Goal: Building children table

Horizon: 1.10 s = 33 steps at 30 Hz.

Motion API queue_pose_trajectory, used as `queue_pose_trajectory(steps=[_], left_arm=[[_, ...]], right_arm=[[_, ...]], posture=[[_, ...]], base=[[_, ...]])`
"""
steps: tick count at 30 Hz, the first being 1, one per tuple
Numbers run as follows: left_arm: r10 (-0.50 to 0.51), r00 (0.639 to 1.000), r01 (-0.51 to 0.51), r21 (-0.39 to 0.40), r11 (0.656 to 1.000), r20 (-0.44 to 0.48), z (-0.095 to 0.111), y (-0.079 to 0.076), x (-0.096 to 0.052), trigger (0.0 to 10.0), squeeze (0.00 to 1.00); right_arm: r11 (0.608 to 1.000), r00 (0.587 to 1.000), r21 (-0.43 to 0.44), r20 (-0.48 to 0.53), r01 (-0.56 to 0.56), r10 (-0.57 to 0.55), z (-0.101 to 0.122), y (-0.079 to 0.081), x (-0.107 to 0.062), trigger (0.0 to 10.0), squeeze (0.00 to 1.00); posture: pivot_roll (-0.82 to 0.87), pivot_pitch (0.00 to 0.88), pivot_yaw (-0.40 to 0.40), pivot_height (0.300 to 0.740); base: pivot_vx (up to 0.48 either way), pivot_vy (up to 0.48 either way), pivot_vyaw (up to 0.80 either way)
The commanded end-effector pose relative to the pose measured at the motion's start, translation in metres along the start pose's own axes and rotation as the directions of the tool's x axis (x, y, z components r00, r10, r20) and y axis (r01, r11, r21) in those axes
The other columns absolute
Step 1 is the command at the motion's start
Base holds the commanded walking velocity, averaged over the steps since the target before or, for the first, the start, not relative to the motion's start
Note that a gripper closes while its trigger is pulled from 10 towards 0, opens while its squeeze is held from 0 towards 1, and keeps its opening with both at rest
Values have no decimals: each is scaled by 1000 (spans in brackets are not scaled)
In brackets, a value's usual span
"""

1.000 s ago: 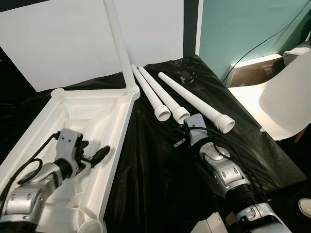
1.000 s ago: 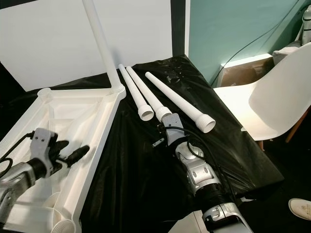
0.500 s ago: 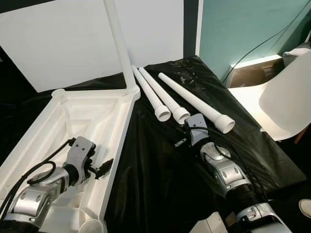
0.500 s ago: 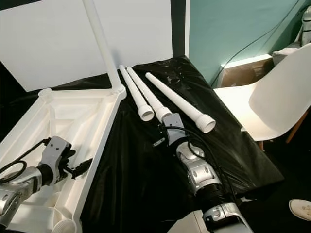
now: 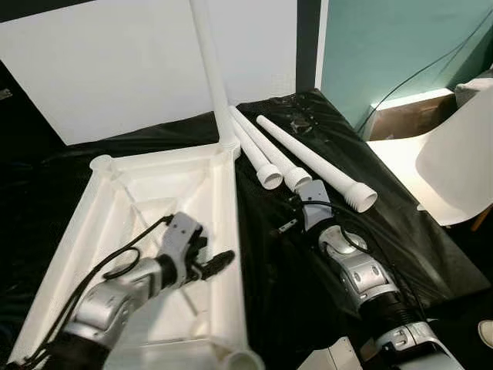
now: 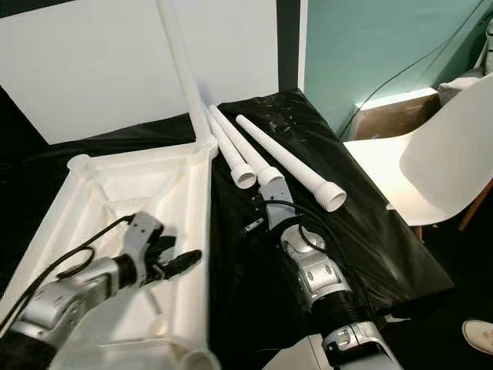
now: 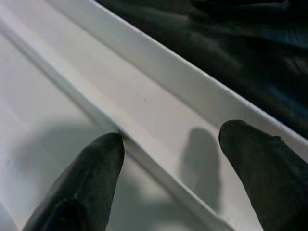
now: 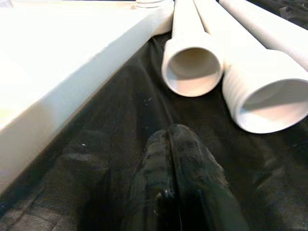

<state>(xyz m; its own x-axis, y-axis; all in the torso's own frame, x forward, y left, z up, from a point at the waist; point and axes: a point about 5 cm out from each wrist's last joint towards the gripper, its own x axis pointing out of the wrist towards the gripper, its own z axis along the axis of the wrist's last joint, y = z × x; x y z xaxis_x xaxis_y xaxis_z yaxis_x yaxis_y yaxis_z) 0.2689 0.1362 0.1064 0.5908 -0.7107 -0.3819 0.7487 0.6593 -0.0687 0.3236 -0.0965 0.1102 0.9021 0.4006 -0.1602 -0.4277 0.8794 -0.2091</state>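
The white tabletop (image 5: 115, 200) lies upside down on the black sheet. One white leg (image 5: 209, 69) stands upright in its far right corner socket. Three loose legs (image 5: 254, 150) (image 5: 276, 160) (image 5: 316, 163) lie side by side on the sheet to its right. My left gripper (image 5: 219, 262) is open low over the tabletop's right rim (image 7: 202, 101), with its fingers (image 7: 82, 178) on either side of an inner rib. Shut and empty, my right gripper (image 8: 168, 144) rests on the sheet just short of the open ends of two loose legs (image 8: 192, 67).
A white chair (image 5: 458, 154) stands close on the right, with a cardboard box (image 5: 400, 116) behind it. A large white board (image 5: 100, 69) leans at the back. A shoe (image 5: 485, 331) shows at the lower right, and the sheet's edge drops off near it.
My left gripper has swung right, from inside the tabletop to its right rim. The tabletop's near end now lies further right. The right arm has stayed put.
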Motion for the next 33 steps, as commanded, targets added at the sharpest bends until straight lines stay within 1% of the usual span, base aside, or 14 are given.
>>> queue_pose_trajectory(steps=[1,2,3,5,9,12,14,16,18,23,24,28,31,33], left_arm=[[-209,978,210,38,977,-24,-2,-8,0,9255,0],[-151,988,153,38,988,-37,-3,-1,3,10000,0],[-151,988,153,38,988,-37,-3,-1,3,10000,0],[-14,999,16,46,999,-42,-3,21,1,10000,0],[25,999,-23,67,997,-32,-2,28,-2,10000,0],[130,990,-136,121,983,60,12,49,-20,10000,0],[137,986,-148,119,982,95,18,53,-27,10000,0],[137,986,-148,119,982,95,18,53,-27,10000,0],[92,989,-107,124,987,117,22,54,-43,10000,0],[4,995,-15,109,994,96,18,48,-61,10000,0],[-48,996,40,102,994,74,13,44,-72,10000,0],[-154,988,152,93,984,18,-3,38,-95,10000,0],[-184,983,183,76,980,9,-7,37,-102,10000,0],[-202,978,205,64,977,-44,-17,41,-116,10000,0]], right_arm=[[1000,1000,-4,2,-1,1,2,1,0,10000,0],[1000,1000,-4,2,0,0,2,1,0,10000,0],[1000,1000,-4,2,0,0,2,1,0,10000,0],[1000,1000,-2,-3,3,-3,0,1,-3,10000,0],[1000,1000,-2,-6,3,-3,-1,1,-3,10000,0],[1000,1000,0,-7,-10,10,-1,4,-3,10000,0],[1000,1000,0,-6,-14,14,0,5,-2,10000,0],[1000,1000,0,-6,-14,14,0,5,-2,10000,0],[1000,1000,0,-6,-20,20,0,7,-1,10000,0],[1000,1000,-1,-8,-24,24,-1,8,-1,10000,0],[1000,1000,-2,-9,-25,25,-2,8,-1,10000,0],[1000,1000,0,-9,-25,25,-1,8,-1,10000,0],[1000,1000,0,-9,-27,27,-1,9,0,10000,0],[999,999,0,-9,-33,33,-2,11,1,10000,0]], posture=[[-96,0,118,740],[-98,0,118,740],[-98,0,118,740],[-97,0,118,740],[-97,0,118,740],[-88,0,114,740],[-83,0,112,740],[-83,0,112,740],[-78,0,110,740],[-75,0,111,740],[-74,0,112,740],[-72,0,113,740],[-67,0,111,740],[-60,0,107,740]], base=[[0,0,0],[0,0,0],[0,0,0],[0,0,0],[0,0,0],[0,0,0],[0,0,0],[0,0,0],[0,0,0],[0,0,0],[0,0,0],[0,0,0],[0,0,0],[0,0,0]])
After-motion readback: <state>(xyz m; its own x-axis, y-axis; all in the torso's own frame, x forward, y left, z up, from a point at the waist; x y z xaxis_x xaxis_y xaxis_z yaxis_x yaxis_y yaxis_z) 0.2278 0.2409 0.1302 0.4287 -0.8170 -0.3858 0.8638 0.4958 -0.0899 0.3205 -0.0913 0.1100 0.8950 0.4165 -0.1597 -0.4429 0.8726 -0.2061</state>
